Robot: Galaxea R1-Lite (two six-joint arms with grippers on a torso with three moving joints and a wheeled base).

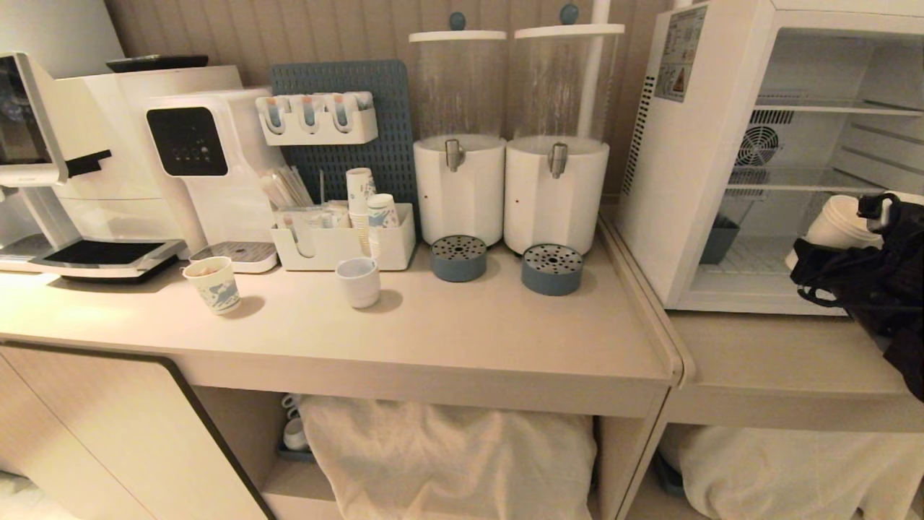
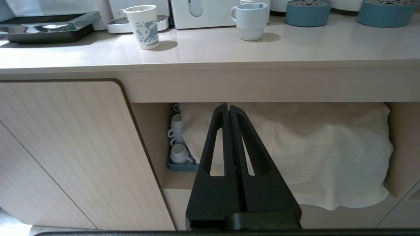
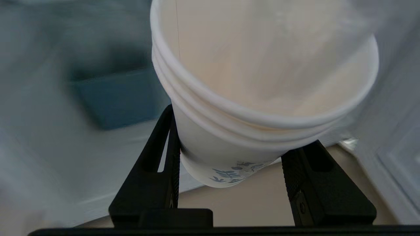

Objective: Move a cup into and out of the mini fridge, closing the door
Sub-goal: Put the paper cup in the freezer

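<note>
The mini fridge (image 1: pixel 693 166) stands open at the right end of the counter, its wire shelves and fan showing. The door is in view at the right edge of the right wrist view. My right gripper (image 1: pixel 823 263) is at the fridge's opening, level with the lowest compartment, shut on the cup (image 1: pixel 837 220), which is tilted. In the right wrist view the cup (image 3: pixel 262 82) shows nested rims and a blue print, and the right gripper (image 3: pixel 238 126) presses both fingers against its lower wall. My left gripper (image 2: pixel 228 106) is shut and empty, parked low in front of the under-counter shelf.
A short patterned paper cup (image 1: pixel 213 284) and a white mug (image 1: pixel 359 282) stand on the counter (image 1: pixel 505 339). Behind them are a coffee machine (image 1: pixel 108 166), a cup organiser (image 1: pixel 339 242) and two drink dispensers (image 1: pixel 505 188). A blue bin (image 1: pixel 718 240) sits inside the fridge at lower left.
</note>
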